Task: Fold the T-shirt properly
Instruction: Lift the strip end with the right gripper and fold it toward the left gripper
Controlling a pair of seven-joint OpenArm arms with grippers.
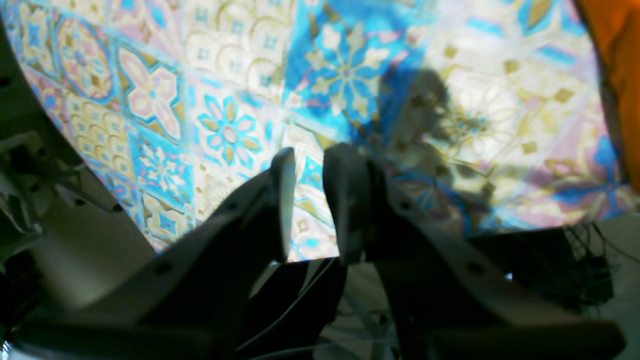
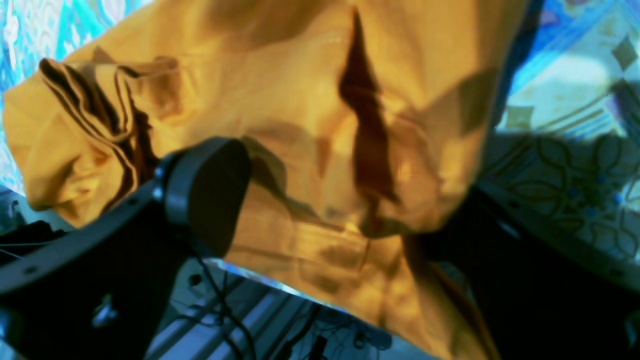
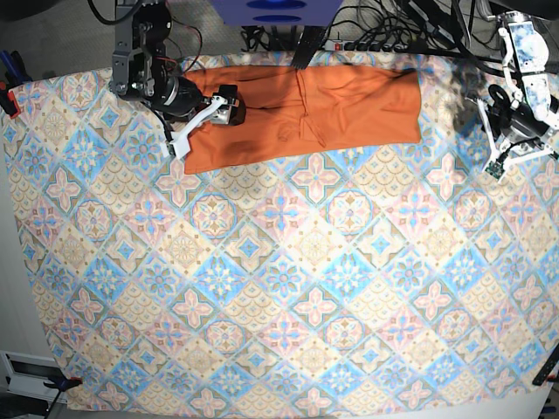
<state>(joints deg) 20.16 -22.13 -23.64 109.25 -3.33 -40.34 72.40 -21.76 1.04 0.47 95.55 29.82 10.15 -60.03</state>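
Note:
The orange T-shirt (image 3: 306, 113) lies as a wide, flattened band near the table's far edge, with a crease down its middle. My right gripper (image 3: 203, 125) stands open at the shirt's left end, straddling it. In the right wrist view the rumpled T-shirt (image 2: 310, 125) fills the space between the wide-apart fingers (image 2: 210, 190), and part of it hangs over the table edge. My left gripper (image 3: 491, 140) hovers off to the right of the shirt, apart from it. In the left wrist view this gripper (image 1: 305, 180) shows a narrow gap holding nothing, and the T-shirt (image 1: 617, 75) is only a strip at the top right.
The blue-and-beige patterned tablecloth (image 3: 279, 288) covers the whole table. Cables and a power strip (image 3: 376, 39) lie behind the far edge. A red clamp (image 3: 10, 100) holds the cloth at the left edge. The left arm stands close to the table's right edge.

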